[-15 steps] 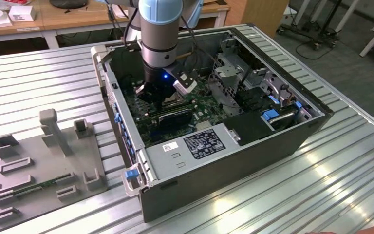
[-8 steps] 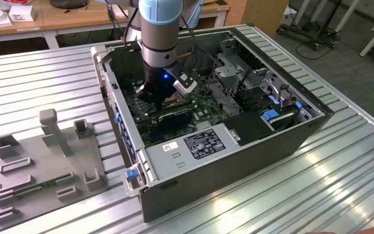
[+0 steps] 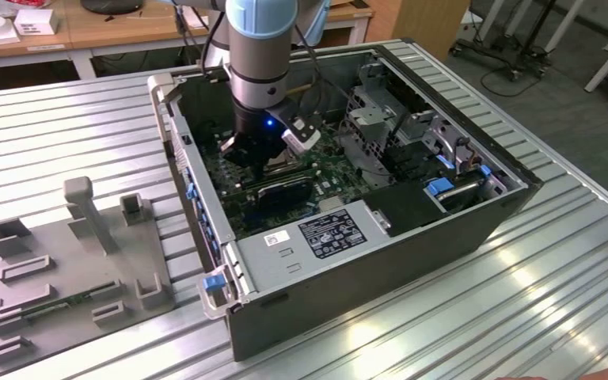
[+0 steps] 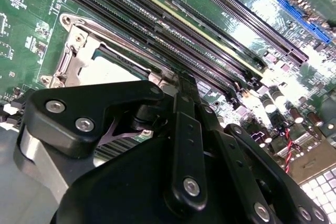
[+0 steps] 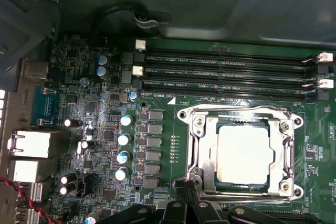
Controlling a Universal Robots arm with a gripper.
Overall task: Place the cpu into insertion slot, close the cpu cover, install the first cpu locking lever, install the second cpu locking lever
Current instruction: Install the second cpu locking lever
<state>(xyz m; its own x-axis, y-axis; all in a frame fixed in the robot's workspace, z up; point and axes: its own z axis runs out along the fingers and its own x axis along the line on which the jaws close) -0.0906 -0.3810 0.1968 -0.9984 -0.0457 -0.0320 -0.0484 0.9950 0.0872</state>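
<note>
The cpu (image 5: 242, 152) lies seated in the insertion slot (image 5: 197, 153) under the closed cpu cover (image 5: 286, 145), just beyond the gripper (image 5: 185, 186) at the near rim, its fingers apparently closed.

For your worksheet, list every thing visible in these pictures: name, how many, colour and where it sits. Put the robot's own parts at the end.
computer case: one, dark, lying open on the slatted metal table.
fixture tray: one, grey, on the table at the exterior view's left.
circuit board: one, green, inside the case.
memory slots: about eight, black, on both sides of the socket.
insertion slot: one, silvery rim, on the board.
cpu: one, silver-tan, seated in the slot.
cpu cover: one, silvery, framing the cpu.
arm: one, blue and grey, reaching into the case.
pincer: one, black, at the socket's corner.
</note>
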